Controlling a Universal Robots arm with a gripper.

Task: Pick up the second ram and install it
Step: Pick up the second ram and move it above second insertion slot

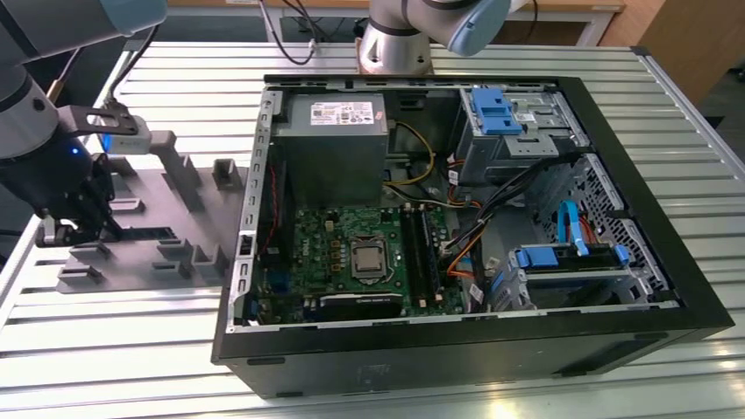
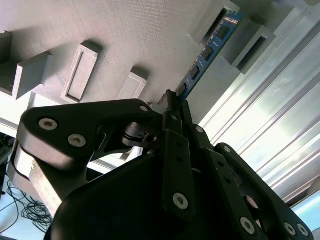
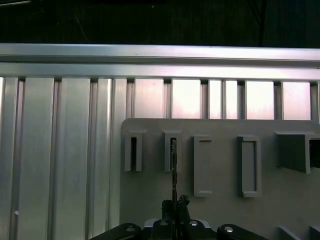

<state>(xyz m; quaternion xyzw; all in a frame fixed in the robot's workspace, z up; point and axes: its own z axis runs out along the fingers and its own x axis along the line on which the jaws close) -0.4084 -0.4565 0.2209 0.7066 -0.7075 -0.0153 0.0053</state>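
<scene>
The second ram [image 2: 210, 47] is a thin blue stick with black chips, and its far end is held up clear of the slotted blocks of the grey tray [image 2: 125, 30]. My gripper [image 2: 172, 102] is shut on the ram's near end. In the first wrist view the ram [image 3: 173, 170] shows edge-on, running from the gripper [image 3: 175, 205] out over a tray slot. In the exterior view my gripper [image 1: 70, 225] hangs low over the tray [image 1: 174, 188] at the exterior view's left.
An open black computer case [image 1: 466, 349] lies on the slatted aluminium table [image 1: 117, 349] to the exterior view's right of the tray. Inside are a green motherboard [image 1: 349, 253], its memory slots [image 1: 417, 253], a power supply [image 1: 331, 131], cables and blue drive brackets [image 1: 501, 109].
</scene>
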